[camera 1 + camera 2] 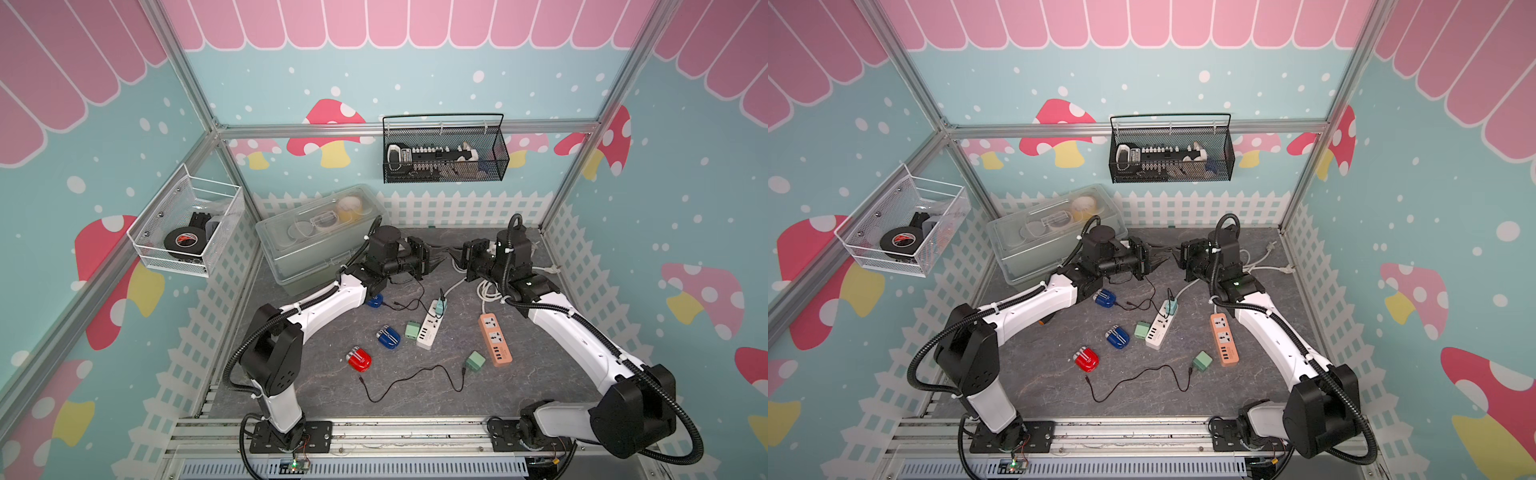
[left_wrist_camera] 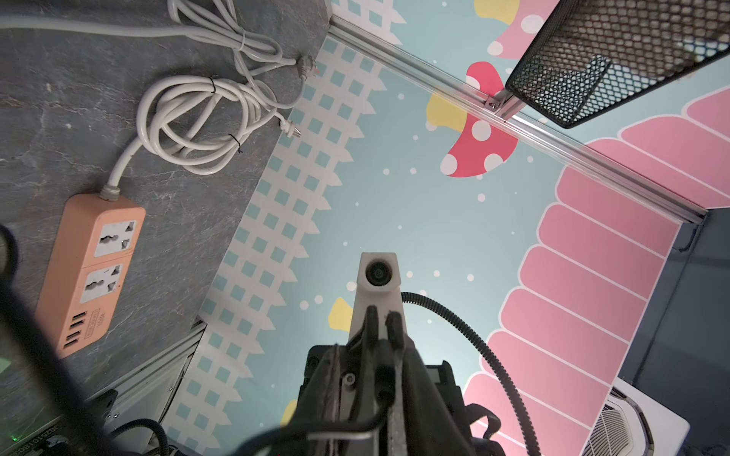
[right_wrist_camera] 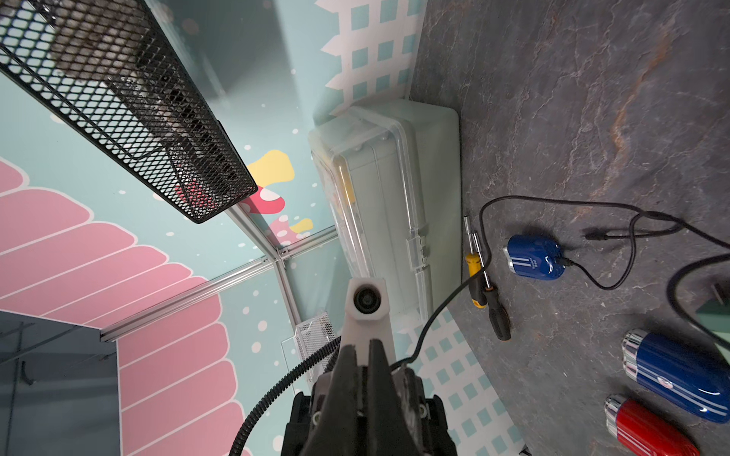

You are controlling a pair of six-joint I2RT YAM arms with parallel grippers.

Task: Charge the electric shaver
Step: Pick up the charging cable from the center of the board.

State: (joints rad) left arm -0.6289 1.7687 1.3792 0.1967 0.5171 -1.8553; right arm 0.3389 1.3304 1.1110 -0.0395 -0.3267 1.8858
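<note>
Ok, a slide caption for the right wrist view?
Shut right gripper in front; on the table a blue shaver with a cable plugged in, beside a screwdriver.

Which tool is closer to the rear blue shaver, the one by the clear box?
Left. The left tool sits raised beyond the rear blue shaver, toward the robot's right. The right tool points at the left tool tip to tip, even farther right.
</note>
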